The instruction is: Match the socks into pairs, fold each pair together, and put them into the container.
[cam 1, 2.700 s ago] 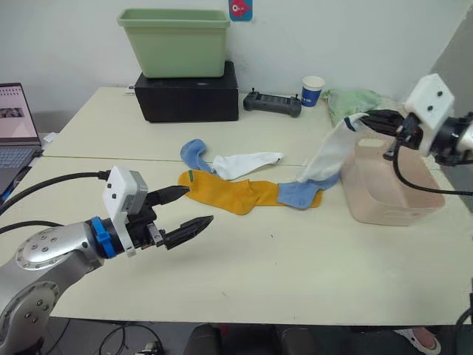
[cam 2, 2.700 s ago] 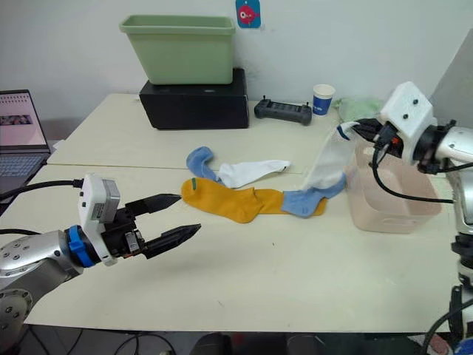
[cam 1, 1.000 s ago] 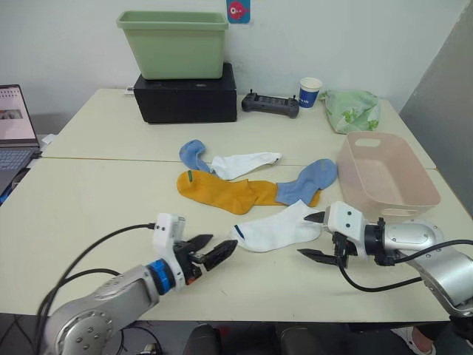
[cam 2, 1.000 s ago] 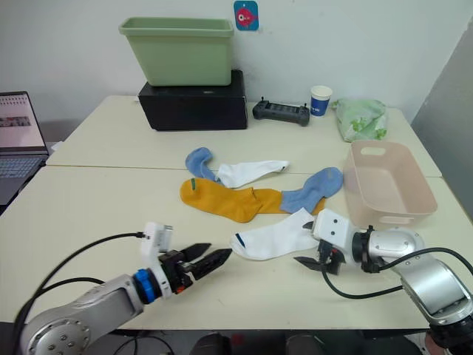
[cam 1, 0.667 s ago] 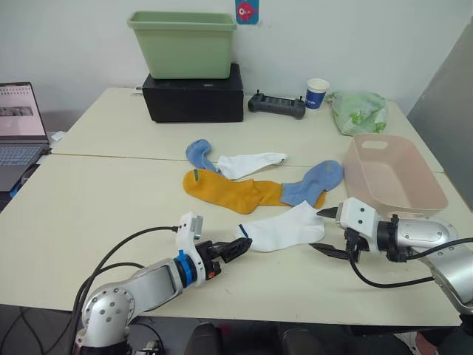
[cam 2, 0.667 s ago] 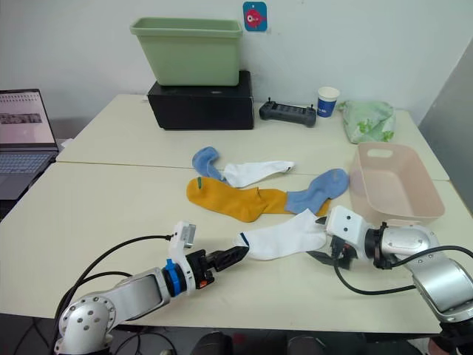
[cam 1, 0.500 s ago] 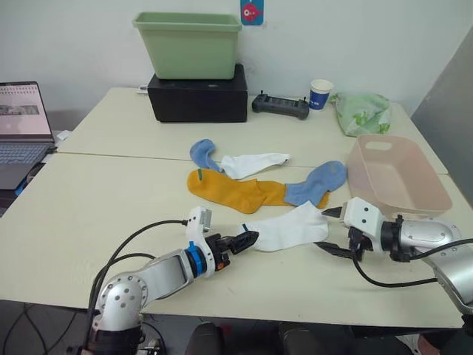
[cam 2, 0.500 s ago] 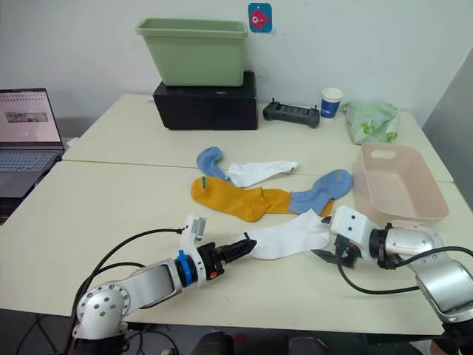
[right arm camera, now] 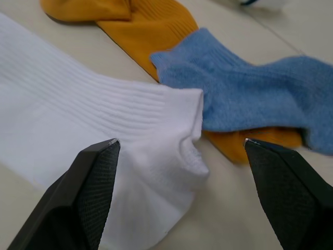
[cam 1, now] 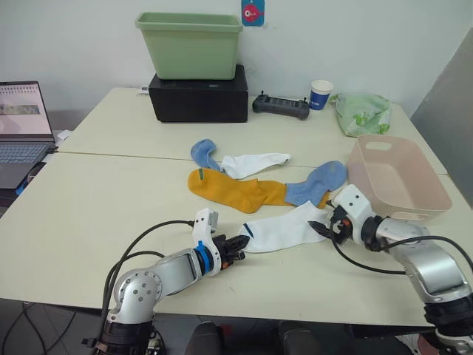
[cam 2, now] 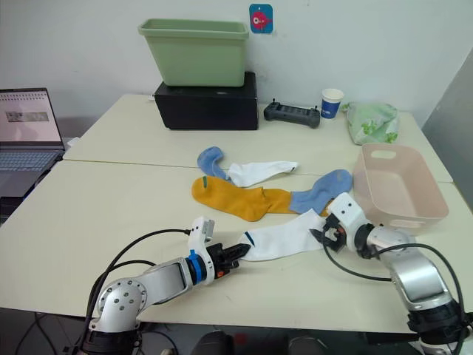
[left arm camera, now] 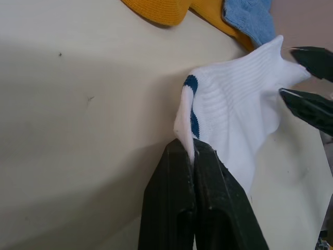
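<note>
Left wrist view: left gripper point(left arm camera: 193, 151) fingers pressed together on the cuff of the near white sock point(left arm camera: 237, 112), a ribbed knit with a navy band.
Change: the left gripper has closed on this sock; earlier the right one held it up near the basket.
Right gripper point(right arm camera: 179, 148): spread wide around the sock's other end (not yet touching).
Socks: two white, two light blue, a mustard one lying overlapped, all soft knit.
Container: smooth pink basket point(cam 1: 414, 188), rounded corners, just beyond the right gripper.

A lab or office room: pale tables point(cam 1: 111, 192), an open laptop point(cam 1: 22, 122), bare white wall point(cam 1: 74, 44).
</note>
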Tool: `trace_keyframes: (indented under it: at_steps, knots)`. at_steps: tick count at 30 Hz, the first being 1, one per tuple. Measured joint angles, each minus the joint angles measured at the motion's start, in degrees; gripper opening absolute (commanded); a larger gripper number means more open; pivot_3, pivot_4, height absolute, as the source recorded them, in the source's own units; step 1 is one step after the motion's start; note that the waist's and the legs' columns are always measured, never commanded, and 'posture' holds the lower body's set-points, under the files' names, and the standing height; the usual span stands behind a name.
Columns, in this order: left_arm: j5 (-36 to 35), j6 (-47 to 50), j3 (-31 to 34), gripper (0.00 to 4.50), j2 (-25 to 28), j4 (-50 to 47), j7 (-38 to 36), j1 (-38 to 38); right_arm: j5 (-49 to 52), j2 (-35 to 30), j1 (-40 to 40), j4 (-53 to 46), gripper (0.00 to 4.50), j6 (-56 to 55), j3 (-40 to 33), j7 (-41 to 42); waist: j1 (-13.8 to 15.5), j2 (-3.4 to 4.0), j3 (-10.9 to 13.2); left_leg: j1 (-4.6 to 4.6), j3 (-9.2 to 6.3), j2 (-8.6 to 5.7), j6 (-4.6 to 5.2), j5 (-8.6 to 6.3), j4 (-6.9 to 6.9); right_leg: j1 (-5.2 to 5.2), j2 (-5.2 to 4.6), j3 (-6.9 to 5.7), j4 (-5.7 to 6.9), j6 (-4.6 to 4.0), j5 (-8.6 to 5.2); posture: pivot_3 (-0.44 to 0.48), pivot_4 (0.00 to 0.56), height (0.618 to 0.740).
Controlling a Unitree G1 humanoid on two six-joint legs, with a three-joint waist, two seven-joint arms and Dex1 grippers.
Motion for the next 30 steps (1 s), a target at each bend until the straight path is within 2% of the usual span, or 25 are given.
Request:
trace_keyframes:
  at_steps: [2,11,12,21,25,30]
  knots:
    - [0.74,0.17,-0.1,0.0,0.6,-0.42,-0.9,0.04,-0.02,0.17,-0.01,-0.08,3.48,1.26,0.31,-0.32,-0.03,0.0,0.0,-0.01,0.0,0.01,0.0,0.0,-0.01,-0.02,0.01,0.01,0.0,0.02,-0.01,0.0,0.15,0.719]
    - [4.63,0.25,0.19,0.0,6.73,-2.49,-7.29,0.78,1.89,-0.04,1.48,-5.39,0.16,2.75,0.0,1.89,-0.34,0.0,0.0,0.0,-0.01,0.03,0.0,0.0,-0.18,-0.11,0.05,0.0,0.0,0.0,-0.03,0.0,0.15,0.719]
    - [4.95,0.25,0.52,0.0,7.67,-2.72,-8.34,1.05,2.39,-0.17,2.07,-6.02,0.02,3.13,-0.19,2.01,-0.36,-0.01,0.0,0.0,0.01,0.03,0.0,0.0,-0.21,-0.12,0.05,0.01,-0.01,0.0,-0.04,0.0,0.15,0.719]
    - [3.86,2.22,4.41,0.0,22.59,-7.53,-23.19,7.58,12.92,0.12,9.95,-16.8,0.02,14.09,-6.28,3.1,-0.57,-0.02,0.02,0.02,-0.05,0.05,-0.02,-0.01,-0.65,-0.23,0.02,-0.1,-0.03,-0.25,-0.34,0.0,0.15,0.719]
    - [3.37,2.79,6.25,0.0,29.77,-11.76,-30.91,14.03,20.16,0.09,18.05,-24.0,0.02,20.42,-10.03,3.18,-0.57,0.0,0.03,0.01,-0.1,0.06,-0.1,-0.07,-0.72,-0.21,-0.08,-0.2,-0.04,-0.27,-0.58,0.0,0.15,0.719]
    - [5.7,1.27,6.08,0.0,30.34,-15.93,-32.32,18.4,23.38,0.0,23.85,-29.83,0.02,21.63,-11.66,2.62,-0.57,-0.04,0.05,0.05,-0.07,0.04,-0.12,-0.08,-0.68,-0.2,-0.15,-0.19,-0.06,-0.54,-0.74,0.0,0.15,0.719]
